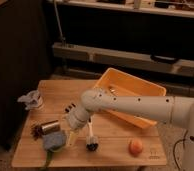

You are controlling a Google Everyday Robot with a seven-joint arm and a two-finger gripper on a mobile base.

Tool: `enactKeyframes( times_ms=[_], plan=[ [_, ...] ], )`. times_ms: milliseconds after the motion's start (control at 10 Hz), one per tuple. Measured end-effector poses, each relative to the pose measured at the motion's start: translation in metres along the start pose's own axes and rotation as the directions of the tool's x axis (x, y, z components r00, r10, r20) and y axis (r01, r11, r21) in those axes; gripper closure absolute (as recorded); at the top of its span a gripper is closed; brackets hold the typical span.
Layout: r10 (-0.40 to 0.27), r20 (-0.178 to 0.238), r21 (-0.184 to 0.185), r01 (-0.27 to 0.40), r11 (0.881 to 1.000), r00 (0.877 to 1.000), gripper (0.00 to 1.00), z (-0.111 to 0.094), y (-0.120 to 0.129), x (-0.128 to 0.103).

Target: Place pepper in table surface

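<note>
The pepper (47, 159) is a slim dark-green shape at the front left of the table surface (115, 150). Its lower end reaches the front edge, and its upper end is hidden under a blue-grey soft object (55, 141). My gripper (70, 124) hangs at the end of the white arm, just above and to the right of that object, pointing down and left. It stands open and I see nothing held between its fingers.
A brush lies right of the gripper, with black bristles (92, 145) and a white handle. A round orange fruit (135, 146) sits at front right. A yellow-orange bin (140, 92) stands at the back right. A dark can (49, 127) and a grey-white item (31, 100) are on the left.
</note>
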State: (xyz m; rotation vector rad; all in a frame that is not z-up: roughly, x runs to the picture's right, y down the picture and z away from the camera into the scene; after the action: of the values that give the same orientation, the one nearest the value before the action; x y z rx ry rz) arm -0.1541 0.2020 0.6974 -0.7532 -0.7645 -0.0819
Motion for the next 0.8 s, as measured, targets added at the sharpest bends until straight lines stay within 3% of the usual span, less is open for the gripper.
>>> enactKeyframes(
  times_ms=[400,600,700,800],
  plan=[
    [-0.008,-0.008,0.001,0.008,1.0,1.0,0.2,-0.002,0.0,-0.001],
    [-0.12,-0.069,-0.038,0.117,0.992,0.99,0.2,-0.002,0.0,-0.024],
    [-0.334,-0.123,-0.124,0.32,0.939,0.934,0.2,0.007,0.01,-0.061],
    [-0.446,-0.149,-0.178,0.42,0.89,0.883,0.2,0.015,0.017,-0.082]
  ],
)
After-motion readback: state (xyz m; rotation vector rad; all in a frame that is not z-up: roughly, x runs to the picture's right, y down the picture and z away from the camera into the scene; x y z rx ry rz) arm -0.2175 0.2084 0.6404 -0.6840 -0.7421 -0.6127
